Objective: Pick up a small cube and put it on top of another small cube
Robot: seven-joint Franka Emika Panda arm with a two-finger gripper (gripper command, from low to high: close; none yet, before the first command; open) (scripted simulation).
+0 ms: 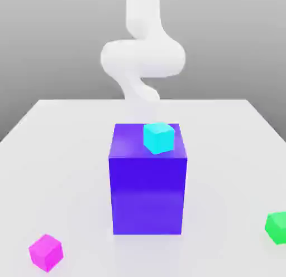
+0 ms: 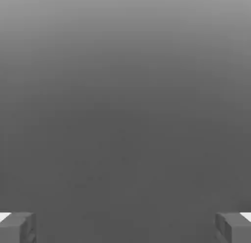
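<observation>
white table (image 1: 218, 186) | pink cube (image 1: 46, 253) turned cornerwise, no long axis | gripper (image 2: 125, 228) fingers wide apart

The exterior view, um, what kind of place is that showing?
Most likely a simulated robotics workspace: a smooth, pale tabletop against a plain grey backdrop, a white robot arm, and plain bright blocks such as the big blue-purple one.

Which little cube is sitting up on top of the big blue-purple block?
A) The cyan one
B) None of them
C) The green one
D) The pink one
A: the cyan cube rests on the blue-purple block's top face.
</observation>
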